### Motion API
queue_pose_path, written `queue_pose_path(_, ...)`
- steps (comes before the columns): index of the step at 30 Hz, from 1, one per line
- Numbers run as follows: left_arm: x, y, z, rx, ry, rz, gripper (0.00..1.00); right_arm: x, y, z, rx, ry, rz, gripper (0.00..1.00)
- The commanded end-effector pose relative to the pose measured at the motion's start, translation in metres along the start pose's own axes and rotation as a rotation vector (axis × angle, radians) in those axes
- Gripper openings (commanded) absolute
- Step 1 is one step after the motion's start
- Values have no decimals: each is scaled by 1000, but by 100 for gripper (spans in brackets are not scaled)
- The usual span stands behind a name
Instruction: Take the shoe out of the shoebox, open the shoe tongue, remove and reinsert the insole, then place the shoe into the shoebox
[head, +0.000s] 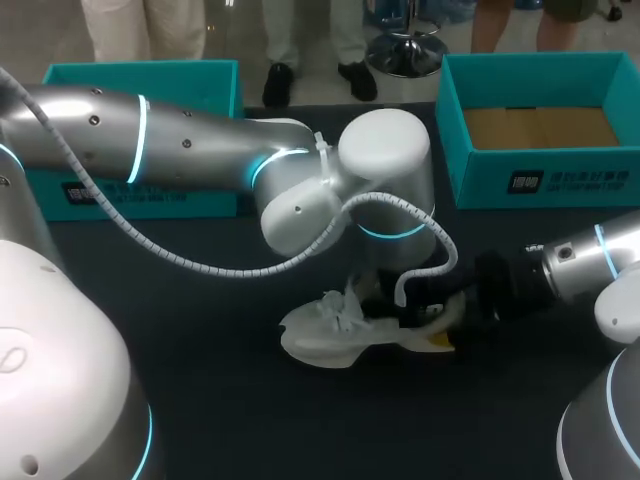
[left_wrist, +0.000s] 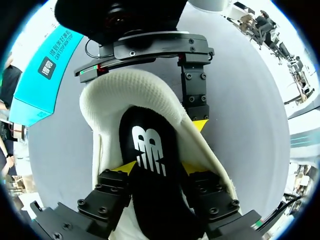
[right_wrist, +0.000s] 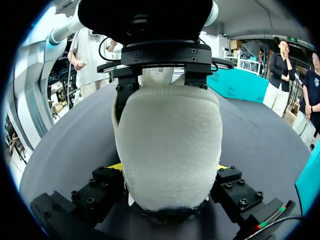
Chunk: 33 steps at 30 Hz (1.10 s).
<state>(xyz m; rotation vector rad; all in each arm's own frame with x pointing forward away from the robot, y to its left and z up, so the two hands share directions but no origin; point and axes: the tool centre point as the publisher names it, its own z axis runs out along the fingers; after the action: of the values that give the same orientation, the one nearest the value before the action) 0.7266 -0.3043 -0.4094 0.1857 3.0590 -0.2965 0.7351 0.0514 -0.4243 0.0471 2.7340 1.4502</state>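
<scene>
White knit shoe (head: 320, 338) is out of the open teal cardboard shoebox (head: 545, 182), on the dark table (head: 230, 400); right gripper (right_wrist: 169, 167) clamps its heel; left gripper (left_wrist: 160, 169) is part open around the black foam insole (left_wrist: 150, 135) — half inside the shoe; removing or reinserting, can't tell — boxing remains.

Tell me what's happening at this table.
Both arms are working on a white shoe lying on the table; the open box behind it stands empty. The right pincer clamps the heel. The left pincer is part open around the black insole at the shoe's opening.
</scene>
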Motion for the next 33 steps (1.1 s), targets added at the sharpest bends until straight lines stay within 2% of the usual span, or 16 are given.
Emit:
queue_pose_path(1, 5, 2, 23, -7, -82, -7, 75, -2, 4, 0, 4, -1, 1, 0)
queue_pose_path(11, -11, 6, 25, -23, -139, -28, 63, -2, 4, 0, 4, -1, 1, 0)
queue_pose_path(13, -13, 7, 25, -21, -141, -32, 58, -2, 4, 0, 4, -1, 1, 0)
queue_pose_path(15, -14, 7, 25, -20, -141, -36, 49, -2, 4, 0, 4, -1, 1, 0)
queue_pose_path(29, -17, 8, 25, -12, -169, -50, 42, -2, 4, 0, 4, -1, 1, 0)
queue_pose_path(31, -17, 8, 25, -13, -169, -50, 37, -2, 4, 0, 4, -1, 1, 0)
queue_pose_path(33, -18, 7, 25, -14, -167, -52, 25, -2, 4, 0, 4, -1, 1, 0)
